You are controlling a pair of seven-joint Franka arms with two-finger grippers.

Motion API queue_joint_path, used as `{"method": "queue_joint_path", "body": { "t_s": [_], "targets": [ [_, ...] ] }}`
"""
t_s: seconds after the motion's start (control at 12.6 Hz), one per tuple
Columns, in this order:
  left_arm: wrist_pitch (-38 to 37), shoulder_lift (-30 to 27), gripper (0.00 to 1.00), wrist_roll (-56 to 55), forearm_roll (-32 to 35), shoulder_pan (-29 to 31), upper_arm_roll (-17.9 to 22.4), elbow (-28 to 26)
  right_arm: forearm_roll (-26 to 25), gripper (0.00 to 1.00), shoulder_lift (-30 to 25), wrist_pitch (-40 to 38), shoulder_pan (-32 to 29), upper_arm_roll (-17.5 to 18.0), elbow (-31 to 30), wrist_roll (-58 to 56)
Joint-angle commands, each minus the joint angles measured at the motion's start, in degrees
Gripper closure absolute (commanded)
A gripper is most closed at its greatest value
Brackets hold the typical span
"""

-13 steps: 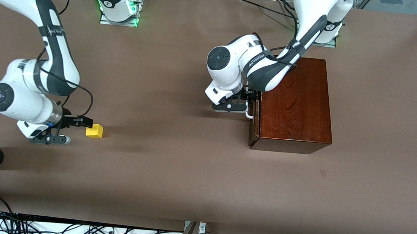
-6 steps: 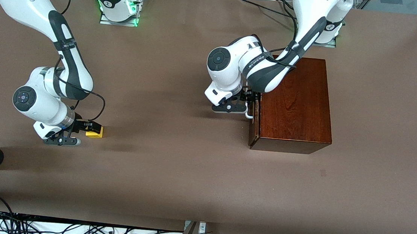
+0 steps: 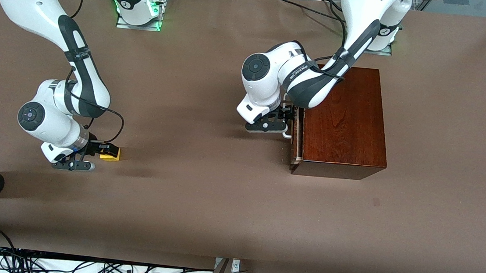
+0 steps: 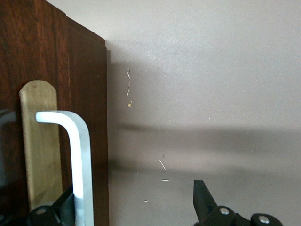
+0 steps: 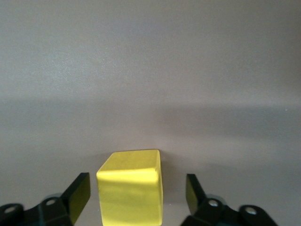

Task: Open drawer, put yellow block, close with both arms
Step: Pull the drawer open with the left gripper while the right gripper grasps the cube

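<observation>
Right gripper (image 5: 136, 195): sitting low at the table (image 3: 202, 203) toward the right arm's end, its fingers (image 5: 77, 193) standing apart on either side of the yellow block (image 5: 131, 188), a narrow gap showing at each face, so nothing is pinched yet

Yellow block: resting on the table squarely between those two fingers, one flat face turned to each pad; well apart from the wooden box (image 3: 343, 119)

How the block is likely handling: looking small, rigid and light, with smooth flat faces; a pinch across the two side faces, centred low on the cube, is looking like the safest hold, since an off-centre grip could be twisting it out

Left gripper (image 4: 136, 207): sitting at the drawer (image 4: 89, 122) front, fingers spread wide, with one finger (image 4: 54, 212) against the white handle (image 4: 77, 155) and the other finger (image 4: 202, 197) standing well clear over bare table; not clamped on the bar

Drawer: standing slightly out of the box, a pale strip of its lining showing at the front edge in the front view

How the drawer is likely handling: stiff and sliding straight; the bar's middle is looking like the place to hook or pinch, pulling square to the front to avoid jamming or dragging the box
</observation>
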Motion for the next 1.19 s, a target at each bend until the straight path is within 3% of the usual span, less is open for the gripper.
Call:
{"method": "queue_joint_path", "body": {
  "t_s": [0.0,0.71,1.11],
  "targets": [
    [6.5,2.3,0.00,-1.8,-1.1,-1.6,-0.6,3.1,-0.4,0.17,0.1,0.9,-0.4,0.4,-0.7,0.5],
    [7.8,3.2,0.00,-3.6,-4.3,-2.6,-0.7,5.2,-0.4,0.17,-0.2,0.7,-0.5,0.4,-2.4,0.1],
    [9.1,4.5,0.00,-5.9,-4.9,-4.0,-0.7,5.9,-0.5,0.25,-0.3,0.6,-0.5,0.4,-2.3,-0.3]
  ]
}}
